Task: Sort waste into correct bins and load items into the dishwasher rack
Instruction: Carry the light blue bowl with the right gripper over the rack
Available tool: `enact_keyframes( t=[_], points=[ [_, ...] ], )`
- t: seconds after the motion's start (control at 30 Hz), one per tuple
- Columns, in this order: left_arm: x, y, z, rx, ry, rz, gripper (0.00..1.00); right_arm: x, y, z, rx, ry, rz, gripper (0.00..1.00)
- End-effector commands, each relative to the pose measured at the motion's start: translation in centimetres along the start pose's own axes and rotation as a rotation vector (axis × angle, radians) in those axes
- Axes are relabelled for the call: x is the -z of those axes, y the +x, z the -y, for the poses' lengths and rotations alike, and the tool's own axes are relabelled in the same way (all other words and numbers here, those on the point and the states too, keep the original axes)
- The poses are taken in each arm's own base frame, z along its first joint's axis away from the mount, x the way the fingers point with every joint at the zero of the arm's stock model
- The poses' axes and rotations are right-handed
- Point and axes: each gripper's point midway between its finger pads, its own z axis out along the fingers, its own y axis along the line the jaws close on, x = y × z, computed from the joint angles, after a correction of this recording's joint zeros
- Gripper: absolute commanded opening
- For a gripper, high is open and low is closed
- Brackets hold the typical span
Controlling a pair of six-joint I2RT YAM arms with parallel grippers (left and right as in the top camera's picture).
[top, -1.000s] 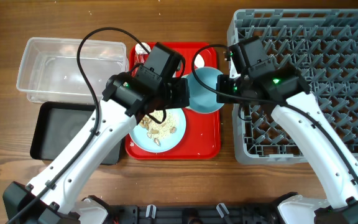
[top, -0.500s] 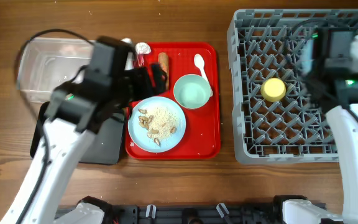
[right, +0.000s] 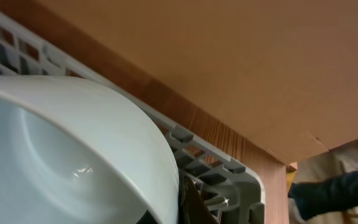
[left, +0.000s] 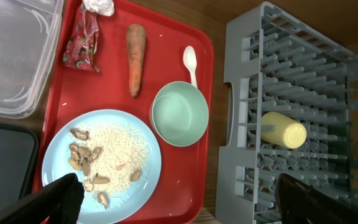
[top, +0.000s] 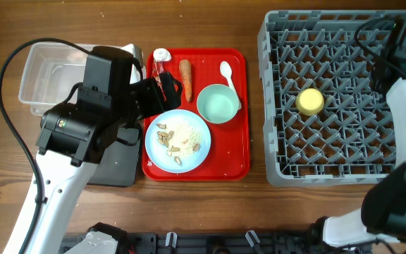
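Note:
On the red tray [top: 231, 152] lie a pale blue plate [top: 199, 159] of rice and nuts, a light green bowl [top: 217, 104], a carrot [top: 185, 70], a white spoon [top: 227, 73], a red wrapper [left: 82, 40] and a white crumpled scrap [left: 98, 6]. My left gripper [left: 185, 208] hangs open above the plate's far edge, nothing between its fingertips [left: 64, 196]. A yellow cup [top: 310, 101] lies in the grey rack [top: 330, 141]. At the rack's far right corner my right gripper [right: 179, 205] is shut on the rim of a pale bowl [right: 73, 155].
A clear plastic bin [top: 55, 70] stands left of the tray, with a black bin [top: 62, 148] in front of it, partly under my left arm. My right arm [top: 400, 85] reaches along the rack's right side. A wooden wall rises just behind the rack.
My left gripper has opened and drawn back to the left off the plate. My right arm has swung from the tray's edge to the rack's far right corner, uncovering the yellow cup.

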Motion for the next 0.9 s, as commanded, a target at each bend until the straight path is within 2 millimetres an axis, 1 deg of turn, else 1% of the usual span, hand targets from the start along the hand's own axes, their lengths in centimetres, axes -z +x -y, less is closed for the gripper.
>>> enact_keyframes(
  t=[0.0, 0.13, 0.2, 0.33, 0.57, 0.7, 0.87],
  points=[
    [0.3, 0.0, -0.2, -0.001, -0.008, 0.003, 1.00, -1.6, 1.0, -1.1, 0.061, 0.047, -0.018, 0.04],
    [0.3, 0.3, -0.4, 0.001, -0.015, -0.007, 1.00, -2.5, 1.3, -2.4, 0.136, 0.051, -0.016, 0.04],
    [0.3, 0.4, -0.5, 0.002, -0.020, -0.013, 1.00, -2.7, 0.6, -1.9, 0.158, 0.107, 0.015, 0.04],
    [0.3, 0.8, -0.8, 0.005, -0.030, -0.027, 1.00, -3.0, -0.4, -1.5, 0.207, 0.133, 0.037, 0.04],
    [0.3, 1.0, -1.0, 0.006, -0.037, -0.038, 1.00, -4.2, 0.3, -1.0, 0.272, 0.153, 0.008, 0.04],
    [0.3, 1.1, -1.0, 0.007, -0.039, -0.041, 1.00, -4.6, 0.6, -1.4, 0.295, 0.155, 0.002, 0.04],
    [0.3, 1.2, -1.0, 0.007, -0.040, -0.043, 1.00, -5.2, 1.7, -2.4, 0.395, 0.163, -0.020, 0.04]
  ],
)
